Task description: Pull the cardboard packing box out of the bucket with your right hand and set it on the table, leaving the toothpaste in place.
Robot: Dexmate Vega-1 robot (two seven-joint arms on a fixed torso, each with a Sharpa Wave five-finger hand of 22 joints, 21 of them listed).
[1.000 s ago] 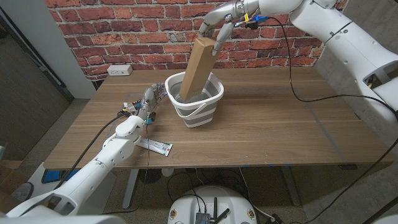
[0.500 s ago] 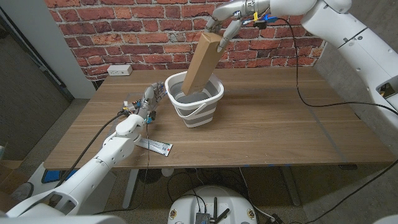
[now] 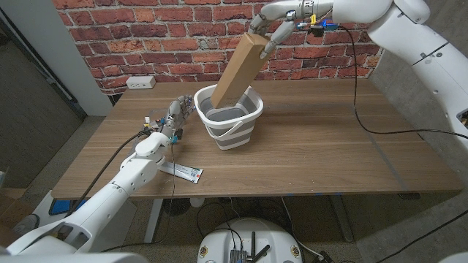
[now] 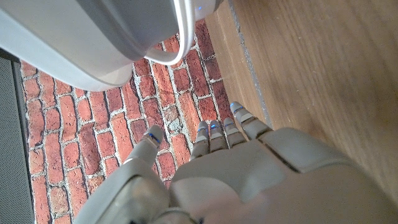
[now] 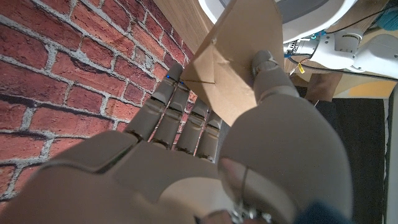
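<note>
Cardboard box [image 3: 235,71], top end gripped between right hand [image 3: 272,24] fingers [image 5: 186,112], foot inside bucket [image 3: 229,119].

Wooden table [image 3: 314,150], long plank grain, seam running across the right half. Red brick wall [image 3: 146,36] behind the far edge. White power outlet strip [image 3: 140,82] at the far left corner of the tabletop, against the wall. Dark grey floor [image 3: 36,124] left of the table.
</note>
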